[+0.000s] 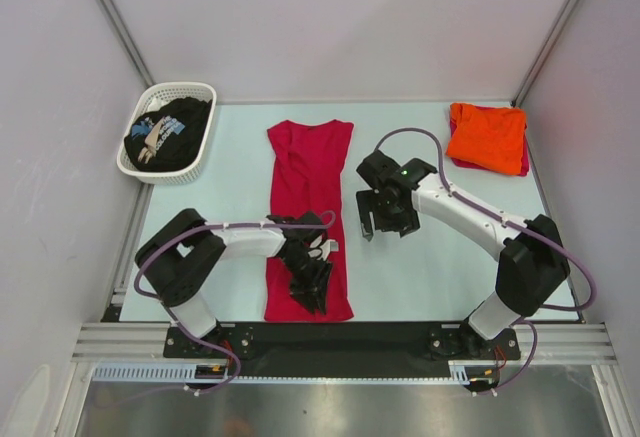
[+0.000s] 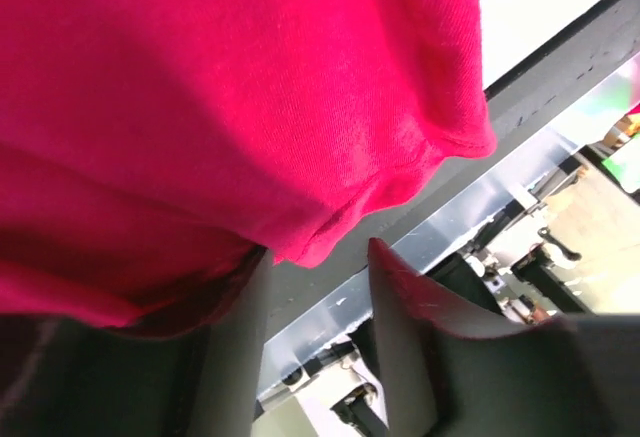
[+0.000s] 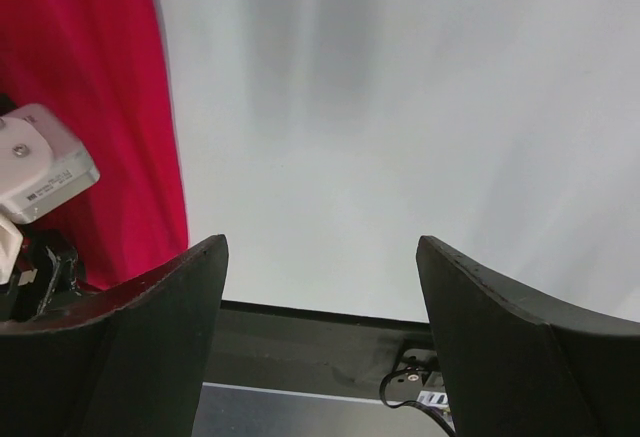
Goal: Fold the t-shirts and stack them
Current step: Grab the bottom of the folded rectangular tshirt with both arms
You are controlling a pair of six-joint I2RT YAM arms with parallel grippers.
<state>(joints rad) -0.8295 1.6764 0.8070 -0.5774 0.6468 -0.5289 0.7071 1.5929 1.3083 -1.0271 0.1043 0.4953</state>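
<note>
The fingers (image 2: 410,337) of the left gripper (image 1: 312,279) stand partly apart. A fold of the hem of the red t-shirt (image 1: 308,172) hangs between their tips, but the cloth does not fill the gap, so they are not pressed on it. The fingers (image 3: 160,337) of the right gripper (image 1: 375,225) are spread wide and hold nothing; they hang above the bare table (image 1: 430,277), just beside the right edge of the red t-shirt.

The red t-shirt lies flat in the middle of the table as a long strip. Its long axis runs from the near edge to the far edge. Which end is the collar, I cannot tell for sure.

I count three t-shirts clearly: the red one, one folded orange t-shirt (image 1: 487,137) at the far right corner, and one crumpled black t-shirt (image 1: 172,129) with pale print inside the one white basket (image 1: 182,88) at the far left. Under the orange one a thin red edge (image 1: 523,162) shows; what it belongs to, I cannot tell.
</note>
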